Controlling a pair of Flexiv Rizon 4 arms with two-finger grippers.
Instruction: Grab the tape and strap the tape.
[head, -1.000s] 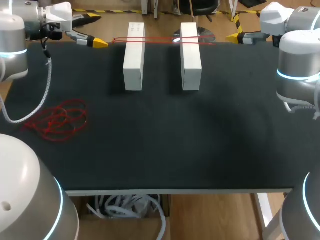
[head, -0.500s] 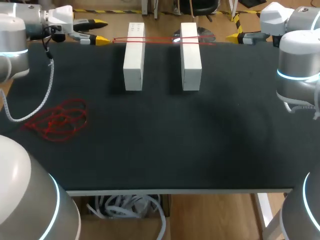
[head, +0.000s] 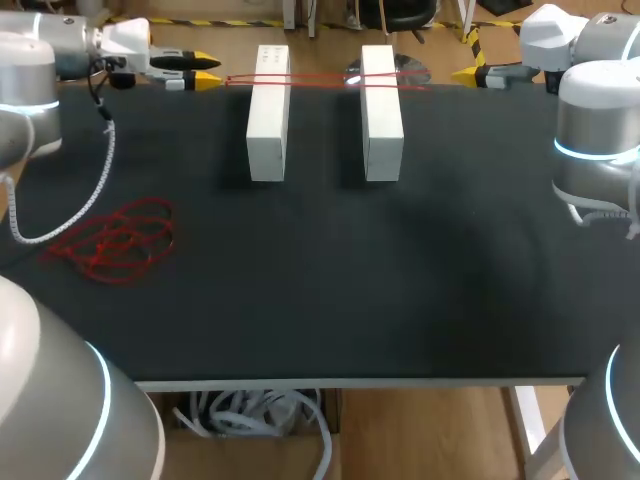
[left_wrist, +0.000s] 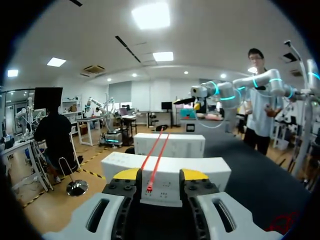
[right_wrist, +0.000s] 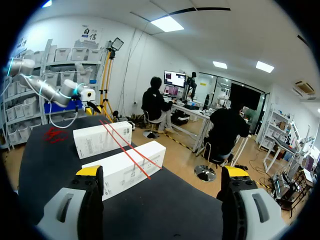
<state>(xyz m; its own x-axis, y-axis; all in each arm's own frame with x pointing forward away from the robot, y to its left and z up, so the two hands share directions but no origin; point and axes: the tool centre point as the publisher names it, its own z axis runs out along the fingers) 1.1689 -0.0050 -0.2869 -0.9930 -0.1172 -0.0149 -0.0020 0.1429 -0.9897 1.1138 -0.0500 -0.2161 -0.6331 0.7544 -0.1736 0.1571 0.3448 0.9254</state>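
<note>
Across two white boxes (head: 268, 110) at the counter's (head: 320, 290) far edge, red tape (head: 320, 81) is lying stretched. Left gripper (head: 206, 72) is hovering at its end, fingers apart. Right gripper (right_wrist: 162, 172) is gaping wide.

Matt black table (head: 320, 280), smooth white boxes (head: 267, 110)

You have a thin red tape (head: 325, 80) pulled tight in two lines, side by side. It runs over the tops of the left long white box (head: 268, 110) and the right long white box (head: 381, 110), near their far ends. It sticks out a little past each box. A loose tangle of red tape (head: 115, 240) lies on the left of the black table (head: 350, 290), well apart from the boxes.
</note>
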